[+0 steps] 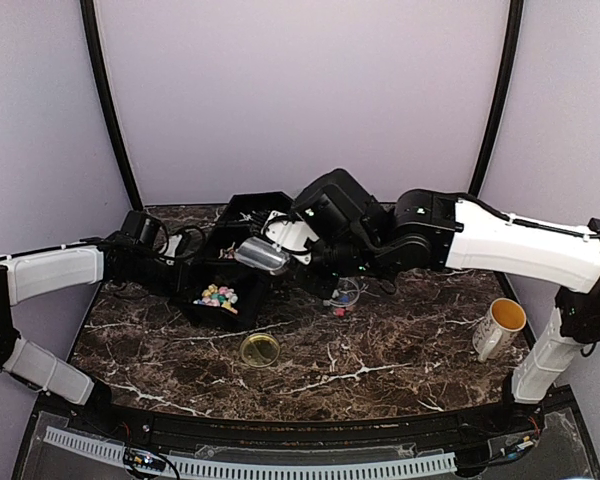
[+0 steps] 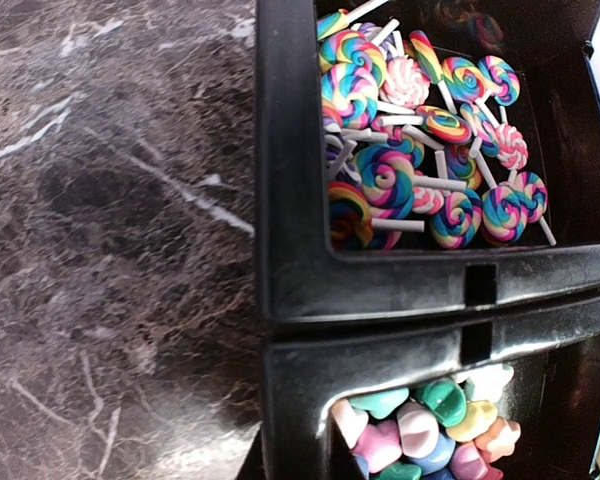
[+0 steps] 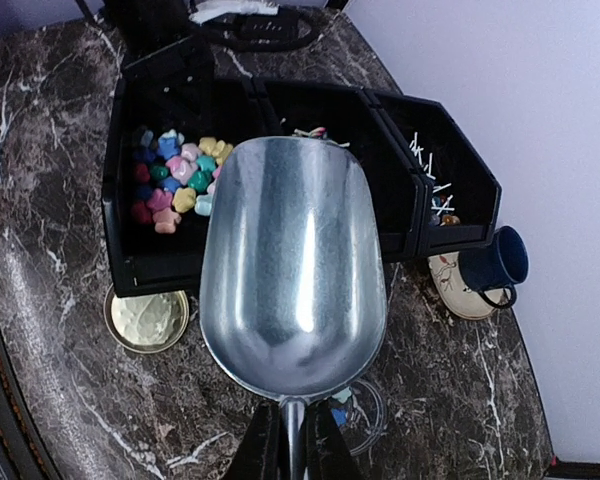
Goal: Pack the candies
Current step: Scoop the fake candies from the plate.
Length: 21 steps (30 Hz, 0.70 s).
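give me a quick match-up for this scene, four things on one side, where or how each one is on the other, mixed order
1 metal scoop
2 gold lid
3 swirl lollipops
4 pastel star candies

a flat on the marble tabletop, outside the tray
b rainbow heads on white sticks
c held empty above the tray
d tray's end compartment, nearest the lid

Pairs: 1-c, 2-a, 3-b, 4-d

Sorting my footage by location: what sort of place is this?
Likely a lab robot test booth: plain pale walls, two arms at a marble-pattern table, a metal scoop by a tray of candies.
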Each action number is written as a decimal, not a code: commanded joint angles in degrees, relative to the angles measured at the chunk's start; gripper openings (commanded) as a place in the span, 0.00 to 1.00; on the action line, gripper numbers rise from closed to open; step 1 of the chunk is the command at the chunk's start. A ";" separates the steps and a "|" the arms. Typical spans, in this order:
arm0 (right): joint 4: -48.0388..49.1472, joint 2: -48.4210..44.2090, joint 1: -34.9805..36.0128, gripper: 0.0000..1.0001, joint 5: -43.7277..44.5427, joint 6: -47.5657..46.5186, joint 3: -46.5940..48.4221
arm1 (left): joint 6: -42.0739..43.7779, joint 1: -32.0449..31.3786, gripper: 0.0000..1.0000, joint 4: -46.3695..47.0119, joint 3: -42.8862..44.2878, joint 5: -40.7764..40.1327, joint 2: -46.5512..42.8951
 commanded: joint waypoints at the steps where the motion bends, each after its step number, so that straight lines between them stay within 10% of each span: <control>1: -10.26 6.00 1.27 0.00 -2.39 -1.76 5.32 | 3.89 -0.44 0.00 5.90 5.62 0.17 -1.61; 21: -23.74 25.33 2.61 0.00 -1.94 -3.15 23.12 | 6.78 -4.68 0.00 1.30 7.49 -7.06 1.79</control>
